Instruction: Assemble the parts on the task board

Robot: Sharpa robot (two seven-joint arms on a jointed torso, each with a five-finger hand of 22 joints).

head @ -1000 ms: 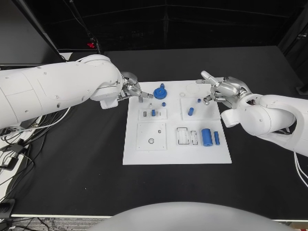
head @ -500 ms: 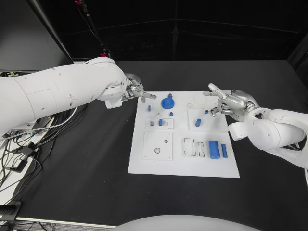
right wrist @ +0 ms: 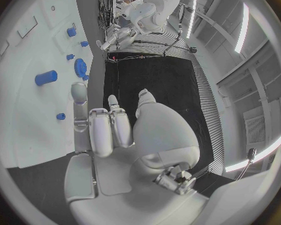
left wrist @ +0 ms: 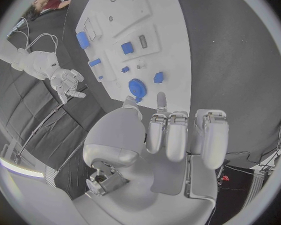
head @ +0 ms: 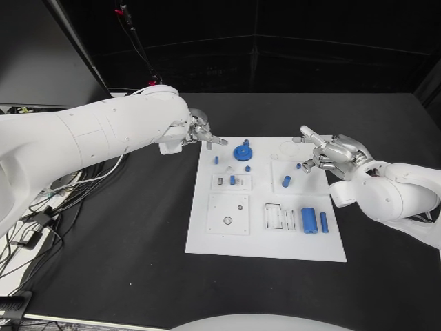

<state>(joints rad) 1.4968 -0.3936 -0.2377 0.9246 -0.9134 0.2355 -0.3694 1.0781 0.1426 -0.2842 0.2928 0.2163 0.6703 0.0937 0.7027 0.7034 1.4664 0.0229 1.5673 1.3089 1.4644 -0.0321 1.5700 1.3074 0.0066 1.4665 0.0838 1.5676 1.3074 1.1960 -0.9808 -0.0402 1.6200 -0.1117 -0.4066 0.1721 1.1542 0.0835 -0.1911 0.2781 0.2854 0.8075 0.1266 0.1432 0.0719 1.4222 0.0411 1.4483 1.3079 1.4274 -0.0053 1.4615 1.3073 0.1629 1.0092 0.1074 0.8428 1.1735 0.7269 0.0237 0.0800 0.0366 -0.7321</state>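
My left hand [head: 193, 130] hangs just off the far left corner of the task board [head: 265, 245], fingers loosely extended and holding nothing; against a second ago it has drawn back from over the board's far left part. On the board, the blue round part [head: 243, 152] sits near the far edge, small blue pegs [head: 216, 160] lie beside it, and the blue cylinder [head: 308, 220] with the slim blue bar [head: 323, 221] lies toward the near right side. None of these has moved relative to the board; the whole picture has shifted, so my head has turned. My right hand [head: 325, 153] hovers at the far right edge, fingers spread and empty, as before. I judge that assembly has not advanced and a first pick is still due.
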